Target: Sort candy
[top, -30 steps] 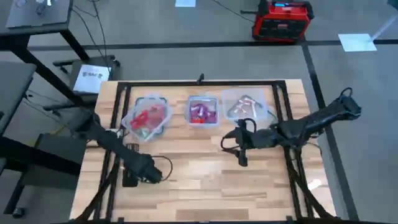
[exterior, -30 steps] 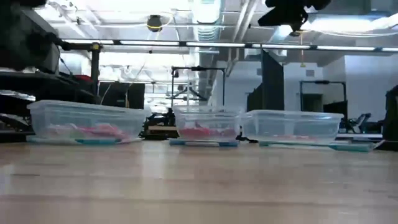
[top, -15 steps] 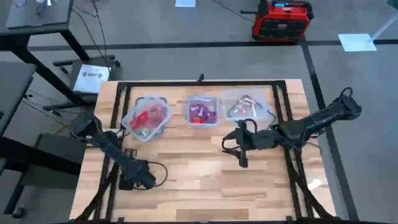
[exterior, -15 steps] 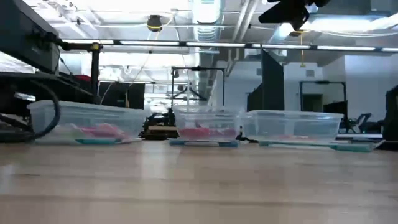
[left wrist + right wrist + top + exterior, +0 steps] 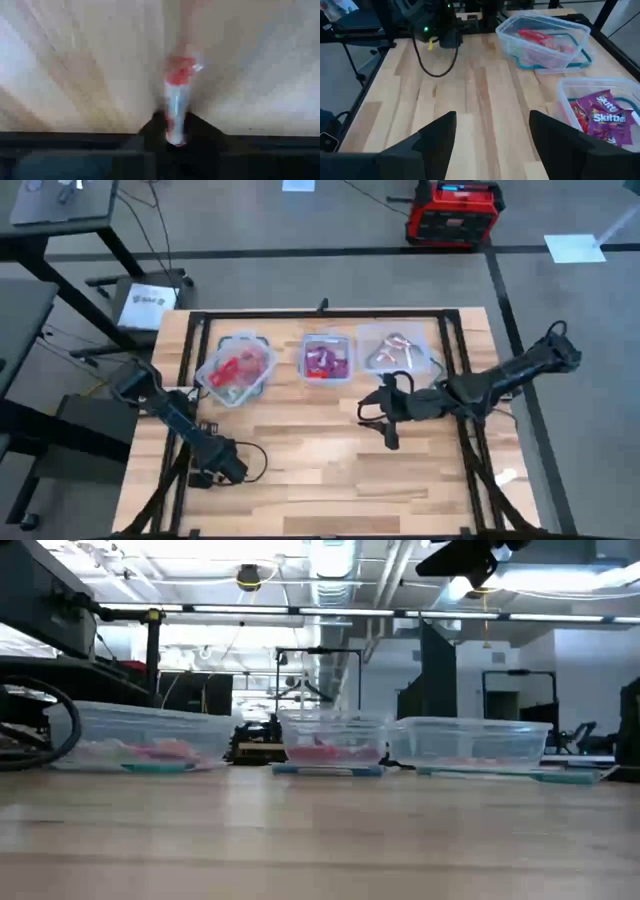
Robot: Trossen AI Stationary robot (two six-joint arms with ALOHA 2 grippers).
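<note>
Three tubs (image 5: 323, 358) in row; left claw (image 5: 205, 478) at table edge.

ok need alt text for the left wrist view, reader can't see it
Close-up from the left arm's wrist: its dark fingers are shut on a small candy with a red top and clear wrapper, held just over the pale wooden table. The picture is blurred and nothing else shows.

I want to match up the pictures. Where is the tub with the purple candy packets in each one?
High view: the purple candy tub is the middle of three tubs at the table's far edge.
Low view: the middle tub, its contents showing only reddish.
Left wrist view: not in it.
Right wrist view: at the lower right edge, partly cut off.
Shared landmark: the red candy tub beside it.
</note>
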